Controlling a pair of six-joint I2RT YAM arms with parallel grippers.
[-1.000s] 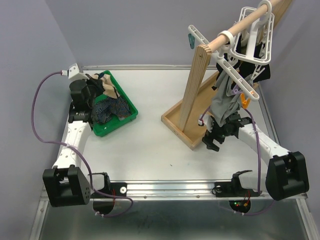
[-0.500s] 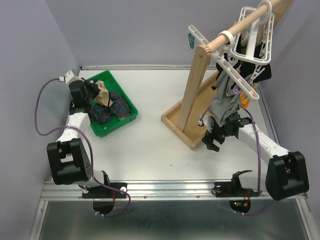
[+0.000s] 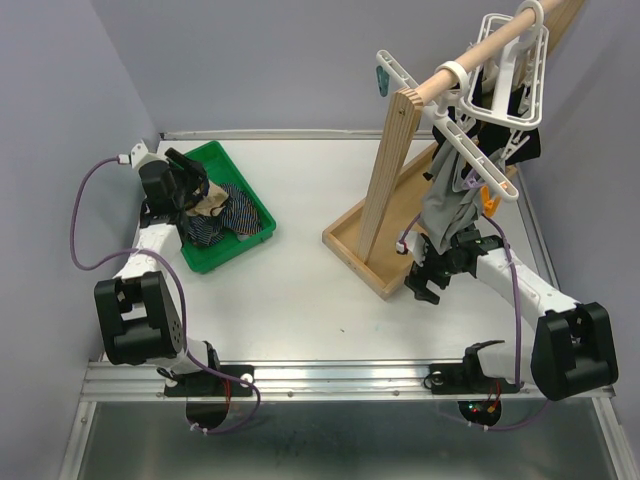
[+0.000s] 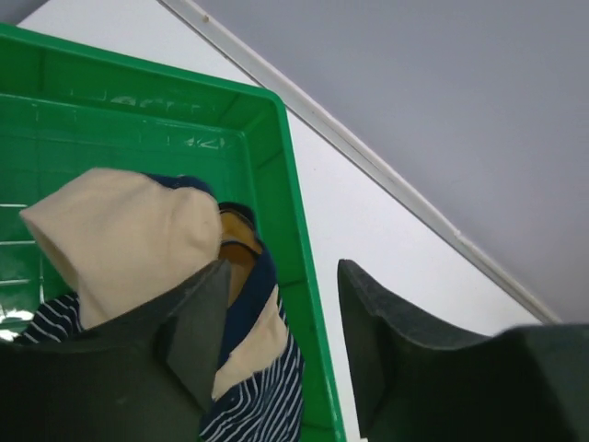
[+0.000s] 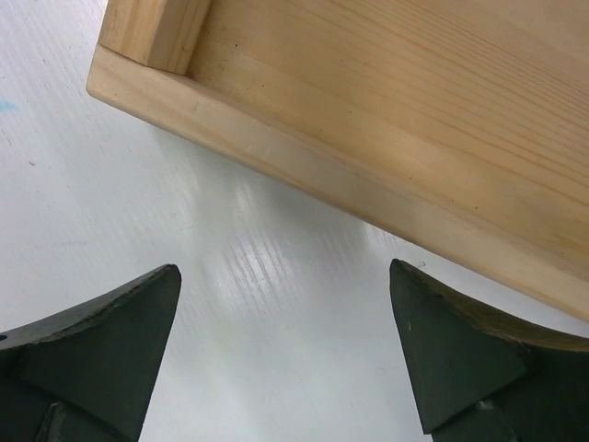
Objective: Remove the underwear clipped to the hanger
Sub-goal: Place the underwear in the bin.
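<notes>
In green bin (image 4: 293, 198), tan underwear (image 4: 129, 235), navy striped underwear (image 4: 262, 410)

The left arm (image 3: 150, 255) has swung round. Its big black joint block (image 3: 138, 320), down by the front edge of the counter (image 3: 300, 290) a second ago, now sits further back, closer to the green tray (image 3: 225, 250). The left end effector (image 3: 188, 182) was clamped on the tan underwear (image 3: 208, 205) above the tray. Its jaws have since parted, and the tan piece has sunk lower, onto the navy striped underwear (image 3: 205, 228) in the tray.
</notes>
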